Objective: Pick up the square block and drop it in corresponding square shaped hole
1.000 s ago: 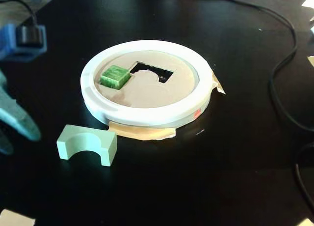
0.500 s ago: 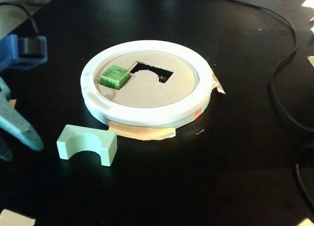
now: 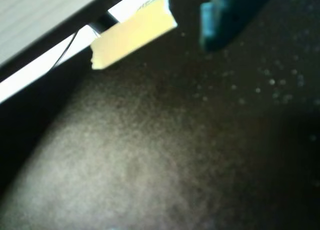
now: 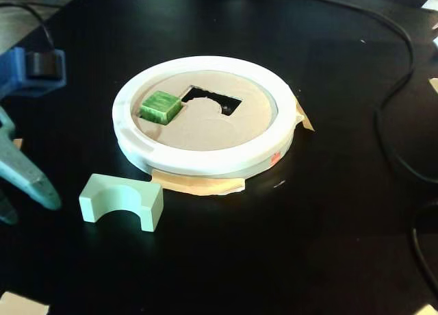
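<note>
Your square block (image 4: 161,106) sits sunk in the square shaped hole near the left rim of the cardboard disc (image 4: 205,127), so it needs no holding, and your fingers (image 4: 31,180) hang empty at the counter's left edge, seemingly apart.

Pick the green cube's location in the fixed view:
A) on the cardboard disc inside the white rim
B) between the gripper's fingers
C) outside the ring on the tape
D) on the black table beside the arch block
A: the green cube sits on the cardboard disc inside the white rim, beside the arch-shaped cutout.
</note>
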Controlling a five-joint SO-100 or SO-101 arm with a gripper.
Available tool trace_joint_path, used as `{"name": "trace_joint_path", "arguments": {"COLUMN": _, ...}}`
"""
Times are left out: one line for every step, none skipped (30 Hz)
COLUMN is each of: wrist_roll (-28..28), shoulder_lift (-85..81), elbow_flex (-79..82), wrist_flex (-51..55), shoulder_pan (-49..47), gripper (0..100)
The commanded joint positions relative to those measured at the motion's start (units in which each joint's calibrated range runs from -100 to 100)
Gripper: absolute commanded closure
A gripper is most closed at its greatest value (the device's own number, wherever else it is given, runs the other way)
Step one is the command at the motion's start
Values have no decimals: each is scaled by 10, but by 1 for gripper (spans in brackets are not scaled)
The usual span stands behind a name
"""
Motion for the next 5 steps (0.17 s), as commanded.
{"name": "trace_joint_path", "arguments": {"wrist_roll": 3, "shoulder_lift": -5, "elbow_flex": -1, "wrist_flex": -18, "shoulder_pan": 14, "gripper": 12}}
{"name": "trace_joint_path", "arguments": {"wrist_roll": 3, "shoulder_lift": -5, "elbow_flex": -1, "wrist_flex": -18, "shoulder_pan": 14, "gripper": 12}}
{"name": "trace_joint_path", "arguments": {"wrist_roll": 3, "shoulder_lift": -5, "elbow_flex": -1, "wrist_flex": -18, "shoulder_pan": 14, "gripper": 12}}
{"name": "trace_joint_path", "arguments": {"wrist_roll": 3, "shoulder_lift": -5, "elbow_flex": -1, "wrist_flex": -18, "shoulder_pan": 14, "gripper": 12}}
{"name": "trace_joint_path", "arguments": {"wrist_roll": 3, "shoulder_lift": -5, "elbow_flex": -1, "wrist_flex": -18, "shoulder_pan": 14, "gripper": 12}}
